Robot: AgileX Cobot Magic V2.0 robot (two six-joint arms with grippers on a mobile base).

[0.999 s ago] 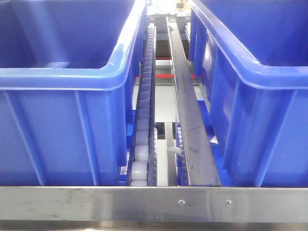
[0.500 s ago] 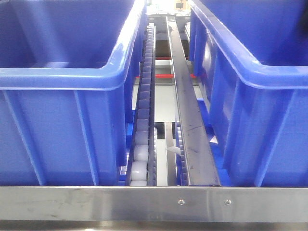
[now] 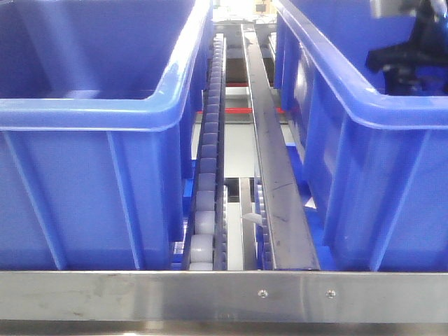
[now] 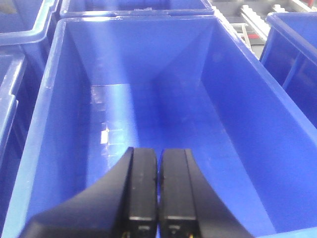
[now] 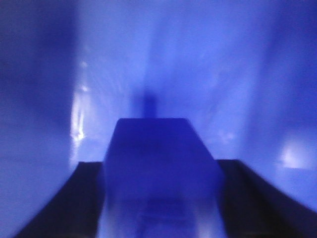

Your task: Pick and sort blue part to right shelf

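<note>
The blue part (image 5: 158,163), a blurred boxy block, fills the gap between the dark fingers (image 5: 86,198) of my right gripper (image 5: 161,171), which is shut on it inside blue bin walls. In the front view the right arm (image 3: 409,52) shows dark at the top right, above the blue bin (image 3: 364,161) on the shelf's right side. My left gripper (image 4: 158,158) is shut with its pads together and nothing between them. It hangs over an empty blue bin (image 4: 237,99).
A second large blue bin (image 3: 91,112) stands at the left. Between the two bins run a roller track (image 3: 210,140) and a dark metal rail (image 3: 269,154). A steel bar (image 3: 224,294) crosses the front edge. More blue bins (image 4: 292,54) border the left wrist view.
The right arm has come into the front view at the top right, over the right bin; it was out of view in the first earlier frame and only a dark bit at the edge in the second. Nothing else has moved.
</note>
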